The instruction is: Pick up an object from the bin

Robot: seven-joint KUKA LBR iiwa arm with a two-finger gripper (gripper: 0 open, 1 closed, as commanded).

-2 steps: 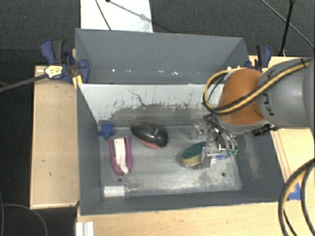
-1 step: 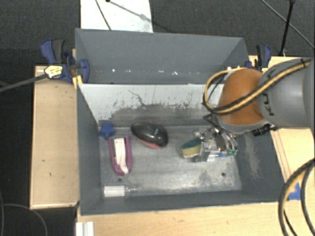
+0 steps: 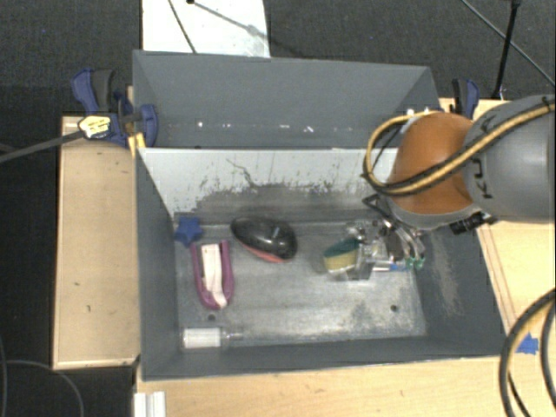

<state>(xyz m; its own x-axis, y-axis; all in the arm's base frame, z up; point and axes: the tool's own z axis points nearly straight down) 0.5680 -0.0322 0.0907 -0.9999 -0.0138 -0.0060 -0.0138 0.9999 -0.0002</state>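
My gripper is low in the right half of the bin, under the arm's orange cover. A small green and yellow sponge lies right against its left side, touching it or nearly so. Further left, a black oval thing with a red underside, like a computer mouse, rests on the bin floor, apart from the gripper.
A purple and white object lies at the left. A small blue piece sits by the left wall and a white tube lies along the front wall. The arm covers the bin's right side.
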